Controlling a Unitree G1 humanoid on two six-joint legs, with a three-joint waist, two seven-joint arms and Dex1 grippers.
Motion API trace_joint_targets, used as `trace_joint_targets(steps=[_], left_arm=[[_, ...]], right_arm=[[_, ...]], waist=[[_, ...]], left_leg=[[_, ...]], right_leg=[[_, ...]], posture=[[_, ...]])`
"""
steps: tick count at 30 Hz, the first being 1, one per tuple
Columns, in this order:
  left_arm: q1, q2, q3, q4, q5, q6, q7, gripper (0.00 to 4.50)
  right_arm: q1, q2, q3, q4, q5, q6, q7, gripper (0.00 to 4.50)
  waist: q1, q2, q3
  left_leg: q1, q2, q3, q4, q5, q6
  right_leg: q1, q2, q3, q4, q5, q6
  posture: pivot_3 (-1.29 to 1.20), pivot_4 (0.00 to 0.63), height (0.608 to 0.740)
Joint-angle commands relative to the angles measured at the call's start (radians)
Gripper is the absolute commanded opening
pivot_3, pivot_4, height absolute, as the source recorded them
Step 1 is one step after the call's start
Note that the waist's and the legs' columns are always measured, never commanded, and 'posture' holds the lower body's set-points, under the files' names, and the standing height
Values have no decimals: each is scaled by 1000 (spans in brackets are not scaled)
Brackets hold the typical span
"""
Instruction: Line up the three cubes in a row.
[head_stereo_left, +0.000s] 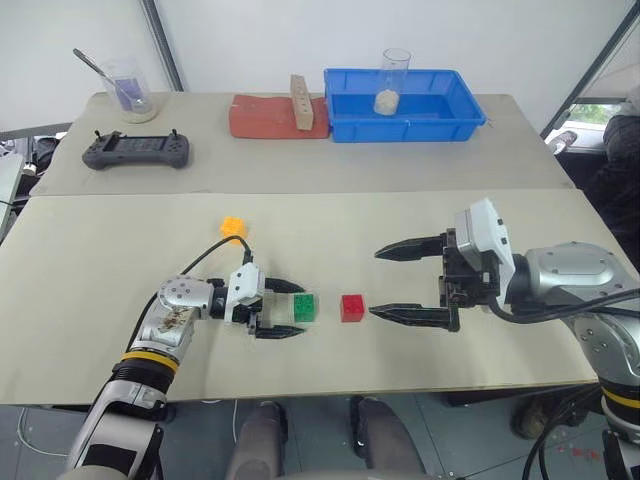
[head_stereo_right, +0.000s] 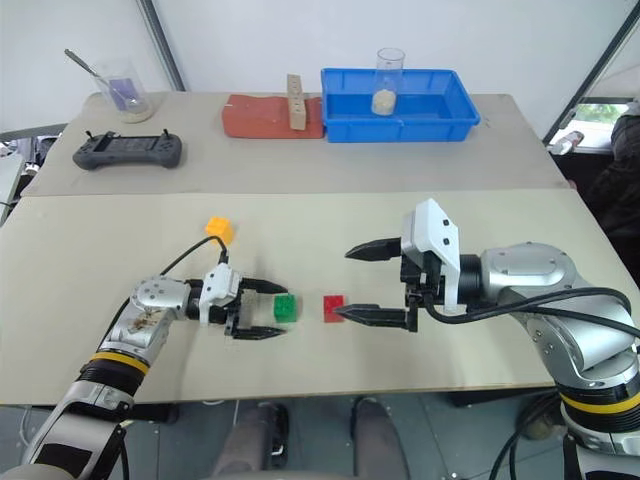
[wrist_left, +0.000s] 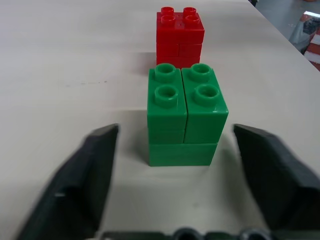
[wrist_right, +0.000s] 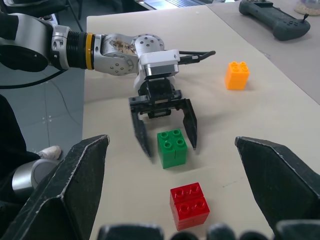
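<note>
left end effector (head_stereo_left: 292, 312): released, fingers either side of green cube (head_stereo_left: 305, 308), not touching
right end effector (head_stereo_left: 400, 283): released, above surface (head_stereo_left: 100, 300)
red cube (head_stereo_left: 352, 307): just beside green, toward front edge
yellow-orange cube (head_stereo_left: 233, 227): apart, mid-surface

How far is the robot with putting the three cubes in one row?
Two look placed: the green cube stands on the table beside the red cube, a small gap between them. The left tool is open around the green cube, not gripping it. The orange cube lies apart, behind the left arm, and is left to add. The right tool hangs open.
</note>
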Motion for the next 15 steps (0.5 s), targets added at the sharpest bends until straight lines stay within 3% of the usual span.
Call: trace_joint_targets(steps=[1,5,10,15], left_arm=[[-9,32,35,-38,-12,-6,-13,4448],[14,80,91,-131,-58,54,12,4448],[92,123,215,-359,-151,264,169,4448],[225,64,406,-469,-133,350,512,4448]], right_arm=[[-28,-4,-10,-23,14,-5,-5,4500],[-56,14,12,-5,9,-12,-5,4500],[-123,50,23,19,29,20,-28,4500],[-208,93,40,37,49,64,-64,4500]], waist=[[-1,0,0],[-3,0,0],[-6,0,0],[-5,0,0]], left_leg=[[0,0,0,0,0,0],[0,0,0,0,0,0],[1,1,0,0,0,0],[1,1,0,0,0,0]], right_leg=[[0,0,0,0,0,0],[0,0,0,1,0,0],[-1,0,0,1,0,0],[-1,0,0,1,1,2]], posture=[[0,150,740],[0,150,740],[0,150,740],[0,150,740]])
